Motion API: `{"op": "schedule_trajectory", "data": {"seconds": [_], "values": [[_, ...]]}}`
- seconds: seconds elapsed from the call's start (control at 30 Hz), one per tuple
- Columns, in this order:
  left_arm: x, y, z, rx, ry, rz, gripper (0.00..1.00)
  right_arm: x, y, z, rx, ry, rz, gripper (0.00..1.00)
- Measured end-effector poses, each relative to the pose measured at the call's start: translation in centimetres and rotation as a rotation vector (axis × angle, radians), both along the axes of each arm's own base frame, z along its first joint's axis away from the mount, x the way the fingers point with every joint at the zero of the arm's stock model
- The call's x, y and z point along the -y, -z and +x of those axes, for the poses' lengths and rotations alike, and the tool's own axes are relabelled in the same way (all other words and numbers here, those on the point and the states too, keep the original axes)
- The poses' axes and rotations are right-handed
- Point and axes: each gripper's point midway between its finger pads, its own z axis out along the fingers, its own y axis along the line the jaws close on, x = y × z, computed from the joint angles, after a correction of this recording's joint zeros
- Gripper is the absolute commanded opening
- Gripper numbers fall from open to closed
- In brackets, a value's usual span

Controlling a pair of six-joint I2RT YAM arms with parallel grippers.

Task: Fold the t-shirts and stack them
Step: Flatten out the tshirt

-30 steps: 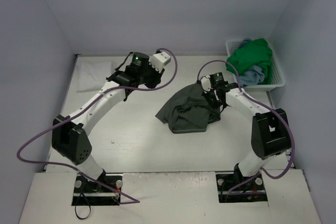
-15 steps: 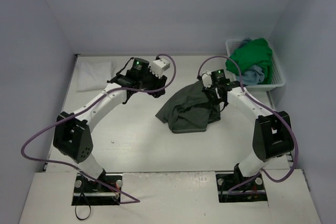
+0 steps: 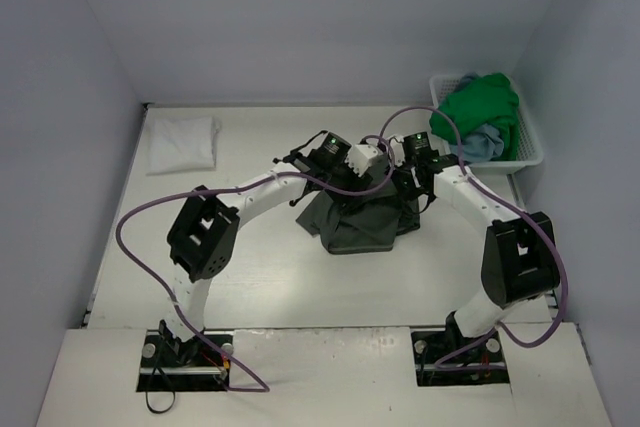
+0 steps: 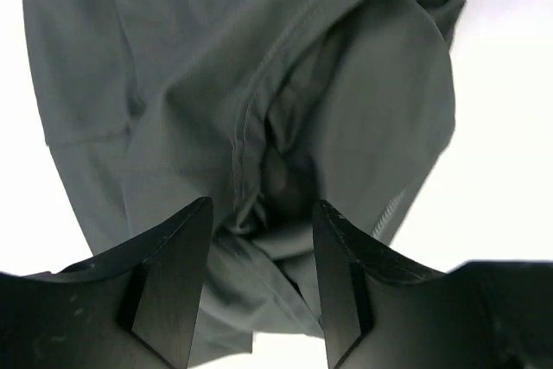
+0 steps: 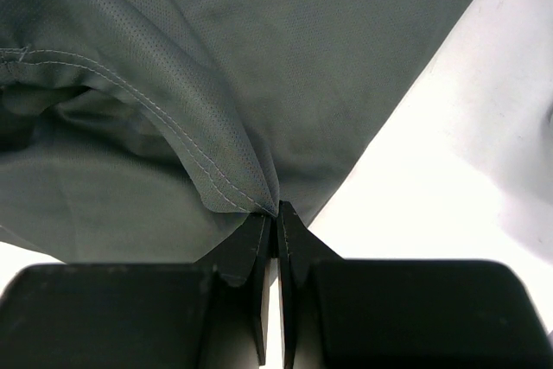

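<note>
The left arm reaches far across to the right, elbow bent up, wrist over the olive shirt. The left jaws stand apart just above the crumpled cloth, grasping nothing. The right arm bends in from the other side, and the right jaws are clenched on a stitched hem of that shirt. It lies bunched mid-tabletop. A folded white shirt sits in the far left corner. The green shirt and blue shirt are heaped in the basket at far right.
</note>
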Motion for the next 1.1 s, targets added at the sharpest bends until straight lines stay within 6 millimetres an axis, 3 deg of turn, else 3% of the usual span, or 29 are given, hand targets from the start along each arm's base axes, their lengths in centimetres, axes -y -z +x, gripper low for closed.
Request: {"op": "schedule_trajectory", "data": {"seconds": [0.3, 0.53, 0.83, 0.87, 0.9, 1.03, 1.1], "values": [[-0.2, 0.0, 2.8, 0.085, -0.066, 0.043, 0.45, 0.1, 0.4, -0.3, -0.014, -0.001, 0.01, 0.0], [0.2, -0.1, 3.9, 0.114, -0.078, 0.049, 0.45, 0.1, 0.7, -0.6, -0.024, -0.002, 0.023, 0.0], [0.8, 3.0, 3.6, 0.075, -0.057, 0.087, 0.44, 0.7, 0.7, -0.5, -0.03, 0.025, 0.03, 0.0], [0.7, 3.3, 3.6, 0.071, -0.054, 0.092, 0.42, 0.8, 0.7, -0.5, -0.03, 0.027, 0.031, 0.0], [0.7, 3.5, 3.5, 0.067, -0.052, 0.098, 0.29, 0.7, 0.7, -0.5, -0.031, 0.025, 0.034, 0.0], [0.7, 4.0, 3.2, 0.061, -0.039, 0.11, 0.03, 0.5, 0.5, -0.5, -0.028, 0.014, 0.045, 0.0], [0.8, 3.9, 3.2, 0.069, -0.035, 0.112, 0.0, 0.4, 0.5, -0.5, -0.028, 0.012, 0.049, 0.0]]}}
